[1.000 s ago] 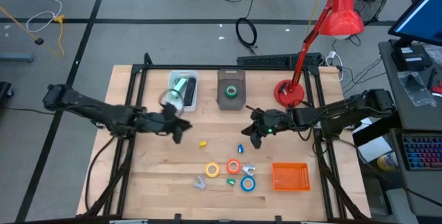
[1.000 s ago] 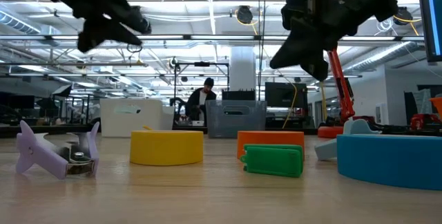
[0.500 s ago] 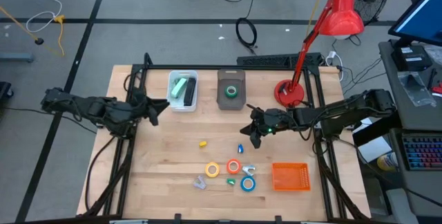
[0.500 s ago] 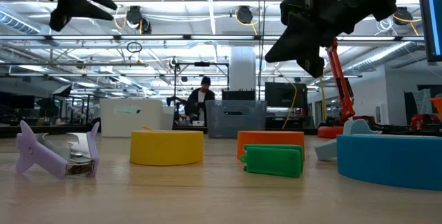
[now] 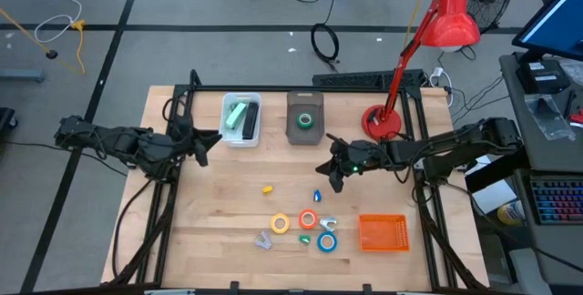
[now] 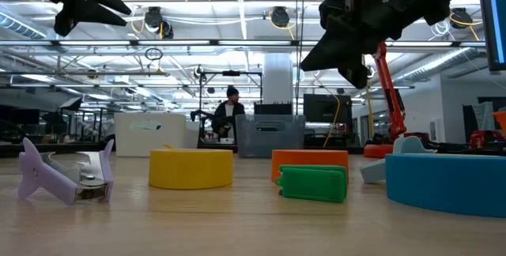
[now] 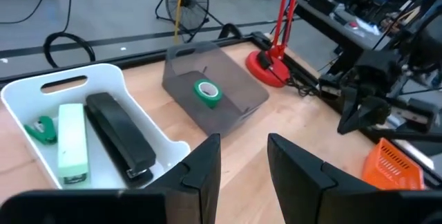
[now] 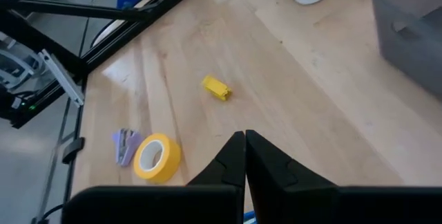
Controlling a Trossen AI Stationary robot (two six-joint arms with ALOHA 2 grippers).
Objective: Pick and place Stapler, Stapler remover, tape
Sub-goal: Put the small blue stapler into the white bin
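Tape rolls sit in a loose bunch on the desk: yellow (image 5: 281, 224), orange-red (image 5: 308, 219) and blue (image 5: 326, 241), all in front of the grey bin (image 5: 305, 118), which already holds the green roll (image 7: 206, 91). White bin (image 7: 41, 99) just left of it has the stapler (image 7: 119, 135). Right gripper (image 5: 333, 173) hovers between grey bin and the rolls, jaws pressed together. Left gripper (image 5: 202, 142) hangs beside the white bin, jaws spread a bit, nothing in them.

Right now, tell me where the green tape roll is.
In the high view the green tape roll lies inside the grey bin at the table's far edge, between the white bin and the red lamp.
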